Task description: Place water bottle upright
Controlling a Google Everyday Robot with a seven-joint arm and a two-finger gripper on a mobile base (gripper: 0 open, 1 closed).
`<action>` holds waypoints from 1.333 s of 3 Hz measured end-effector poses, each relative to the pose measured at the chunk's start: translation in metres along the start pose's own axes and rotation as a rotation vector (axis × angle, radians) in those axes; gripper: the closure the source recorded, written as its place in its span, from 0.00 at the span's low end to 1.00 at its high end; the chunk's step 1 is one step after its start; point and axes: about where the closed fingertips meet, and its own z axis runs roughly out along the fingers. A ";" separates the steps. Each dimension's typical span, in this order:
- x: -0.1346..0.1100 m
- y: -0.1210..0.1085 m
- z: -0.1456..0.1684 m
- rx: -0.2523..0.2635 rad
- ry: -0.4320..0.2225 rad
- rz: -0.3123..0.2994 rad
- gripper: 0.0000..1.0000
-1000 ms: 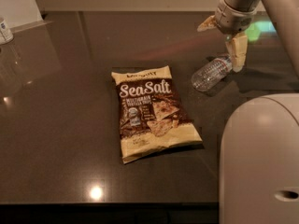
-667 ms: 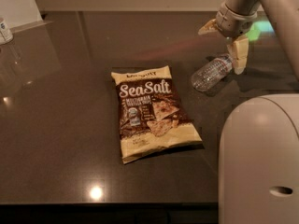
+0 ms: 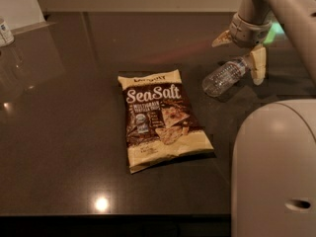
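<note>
Clearly little is done: the water bottle [image 3: 223, 77] lies on its side just right of the snack bag [image 3: 163, 120], near its top. The gripper [image 3: 238, 60], fingers spread wide, sits over the bottle's cap end without closing on it; gripping and uprighting remain.

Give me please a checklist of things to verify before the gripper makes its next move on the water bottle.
1. Water bottle upright: not ok. It lies on its side on the table, neck end toward the gripper.
2. Gripper open: ok. Its fingers are spread, and it hangs over the bottle's neck end at the right rear of the table.
3. Fingers in contact with the bottle: cannot tell.
4. Snack bag apart from the bottle: ok. Bare table shows between them.
5. Cap closed: cannot tell. The neck end is partly hidden by one finger.
</note>
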 end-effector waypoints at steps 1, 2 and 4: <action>-0.003 0.010 0.009 -0.034 0.005 -0.007 0.17; -0.009 0.017 0.014 -0.058 -0.006 -0.018 0.41; -0.029 0.009 -0.014 0.017 -0.026 -0.090 0.88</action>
